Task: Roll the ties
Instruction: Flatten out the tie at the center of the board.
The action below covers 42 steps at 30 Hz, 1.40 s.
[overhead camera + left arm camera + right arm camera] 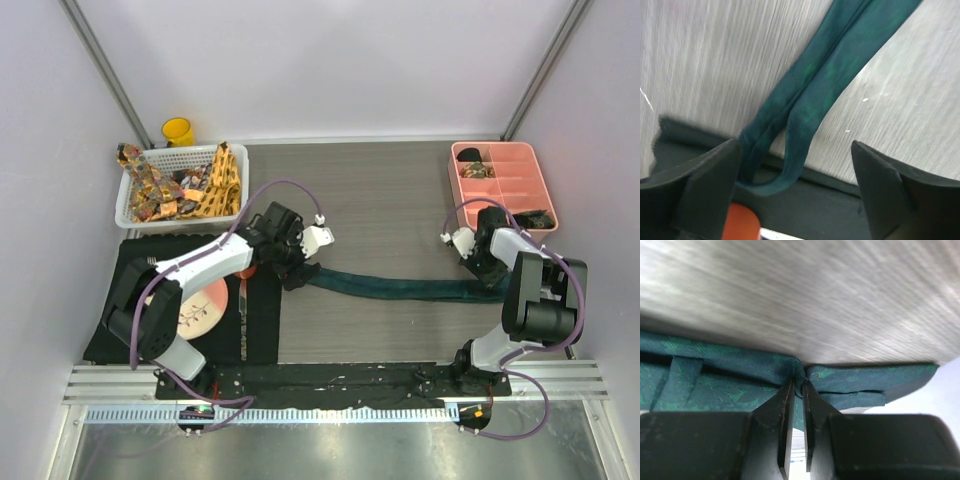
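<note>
A patterned dark teal tie lies stretched across the wooden table, doubled lengthwise. Its folded left end rests on the edge of the black placemat. My left gripper is open and empty, its fingers astride that folded end in the left wrist view. My right gripper is shut on the tie near its right end, and the fabric bunches between the fingertips. Yellow-orange and brownish patterned ties lie heaped in a white basket.
A pink divided tray holding dark rolled items stands at the back right. A yellow cup stands behind the basket. A plate and cutlery lie on the placemat. Walls close in left and right.
</note>
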Each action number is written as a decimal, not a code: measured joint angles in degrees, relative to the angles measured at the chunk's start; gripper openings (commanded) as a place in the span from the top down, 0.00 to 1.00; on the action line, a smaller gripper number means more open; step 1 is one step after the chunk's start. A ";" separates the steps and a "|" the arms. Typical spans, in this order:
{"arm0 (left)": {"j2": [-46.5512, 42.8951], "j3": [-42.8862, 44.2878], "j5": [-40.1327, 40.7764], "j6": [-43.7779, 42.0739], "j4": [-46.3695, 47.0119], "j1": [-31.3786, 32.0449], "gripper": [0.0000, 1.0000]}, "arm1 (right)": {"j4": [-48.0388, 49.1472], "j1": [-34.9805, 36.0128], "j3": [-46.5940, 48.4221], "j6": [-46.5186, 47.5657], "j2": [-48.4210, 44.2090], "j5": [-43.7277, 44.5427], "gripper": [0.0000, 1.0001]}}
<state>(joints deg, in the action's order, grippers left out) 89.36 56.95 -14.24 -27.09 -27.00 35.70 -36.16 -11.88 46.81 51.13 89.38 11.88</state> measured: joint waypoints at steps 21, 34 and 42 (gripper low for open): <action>26.12 27.47 -14.25 -2.03 1.22 15.15 0.00 | -15.06 -0.24 11.67 -9.29 -2.82 -10.19 0.49; 31.65 30.32 -13.44 -2.62 0.66 16.74 0.43 | -20.20 -0.24 11.69 -10.95 -2.75 -18.91 0.01; 32.41 31.56 -14.47 -2.05 -1.51 16.74 0.70 | -20.39 -0.24 11.69 -10.95 -0.90 -20.48 0.08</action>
<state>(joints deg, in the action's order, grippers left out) 121.78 88.51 -28.71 -29.15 -28.51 52.45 -56.55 -12.12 58.50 40.18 88.49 -8.60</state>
